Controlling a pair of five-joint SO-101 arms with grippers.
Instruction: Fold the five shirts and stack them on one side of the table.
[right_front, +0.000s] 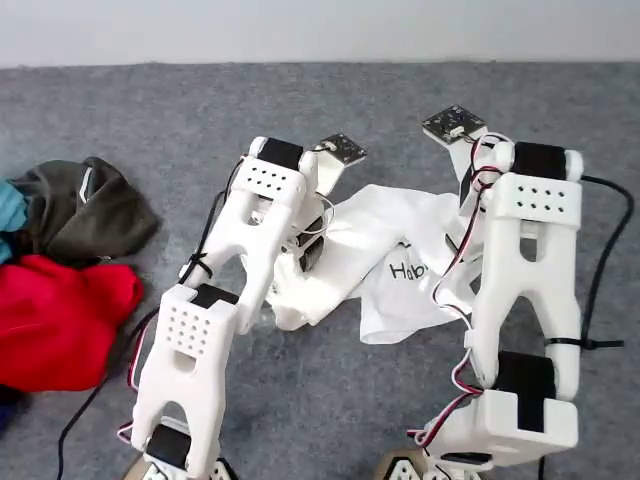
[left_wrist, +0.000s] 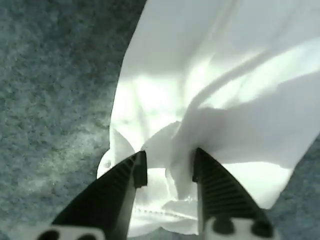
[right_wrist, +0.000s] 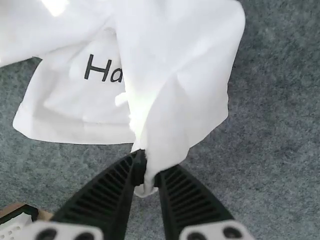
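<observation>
A white shirt (right_front: 375, 240) with dark lettering lies crumpled on the grey carpet between my two arms. In the left wrist view my left gripper (left_wrist: 167, 170) is closing on a thick bunch of the white shirt (left_wrist: 220, 90), with creases running up from its fingers. My right gripper (right_wrist: 150, 172) is shut on a narrow fold at the edge of the white shirt (right_wrist: 170, 75), well above the carpet, and the lettering lies beside that fold. In the high view both arms bend over the shirt and hide their grippers.
At the left edge lies a pile of other shirts: a dark olive one (right_front: 90, 210), a red one (right_front: 55, 320) and a bit of a teal one (right_front: 8, 215). Bare grey carpet (right_front: 330, 410) spreads in front of the white shirt and behind it.
</observation>
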